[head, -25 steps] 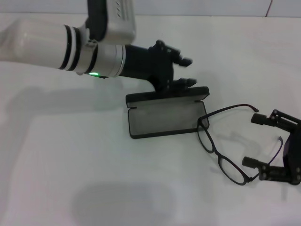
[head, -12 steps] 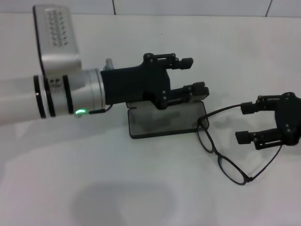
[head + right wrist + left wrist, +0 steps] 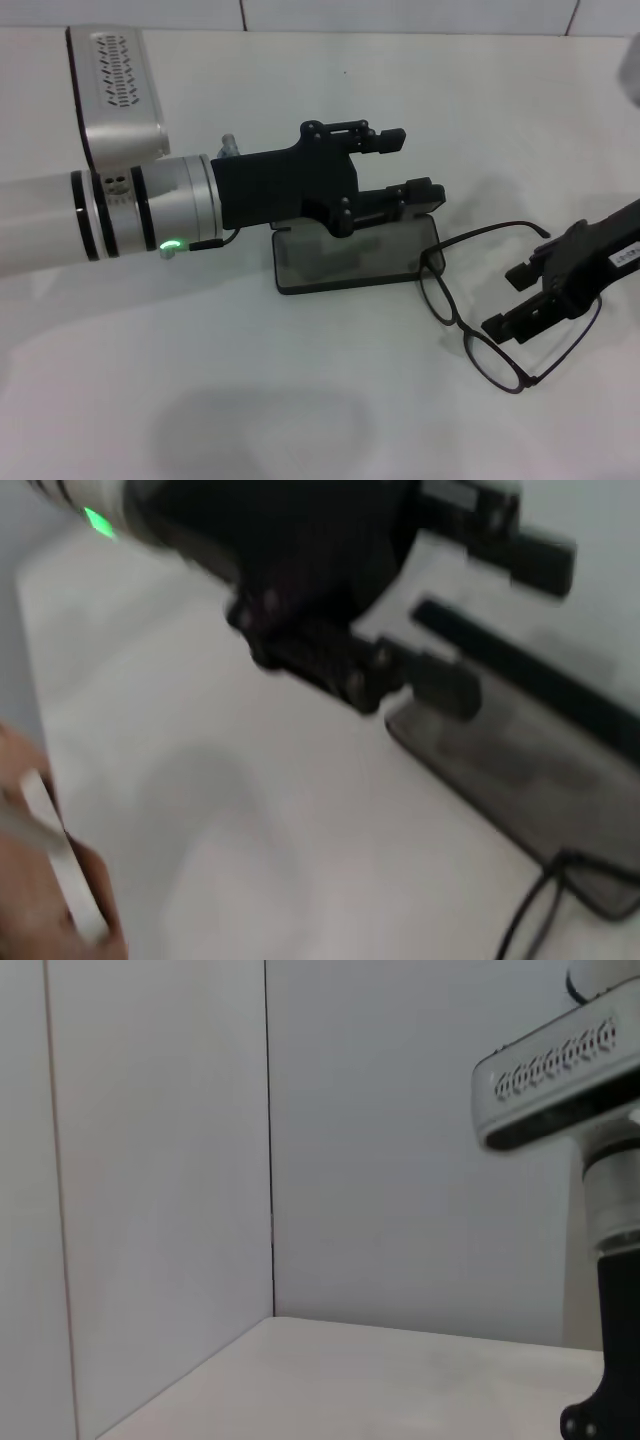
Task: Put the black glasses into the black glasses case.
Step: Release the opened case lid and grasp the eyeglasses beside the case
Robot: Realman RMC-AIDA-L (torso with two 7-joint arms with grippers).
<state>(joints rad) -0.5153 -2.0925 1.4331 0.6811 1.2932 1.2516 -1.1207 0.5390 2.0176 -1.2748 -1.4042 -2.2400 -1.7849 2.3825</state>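
The black glasses (image 3: 459,326) lie unfolded on the white table, just right of the black glasses case (image 3: 345,255). The case lies open with its grey lining up. My left gripper (image 3: 415,162) is open and hovers over the case's raised lid, hiding most of it. My right gripper (image 3: 503,298) is open and is at the glasses, between the two temple arms, beside the lower lens; I cannot tell if it touches. In the right wrist view, the left gripper (image 3: 340,630), the case (image 3: 520,740) and a temple arm (image 3: 530,910) show blurred.
The white table (image 3: 300,400) ends at a tiled wall at the back. The left forearm with its grey camera box (image 3: 115,90) spans the left half of the table. The left wrist view shows the wall and part of the right arm (image 3: 560,1070).
My right gripper has turned and moved down and left, closer to the glasses' lenses. My left arm rolled its wrist a second ago and has since stayed nearly still over the case lid.
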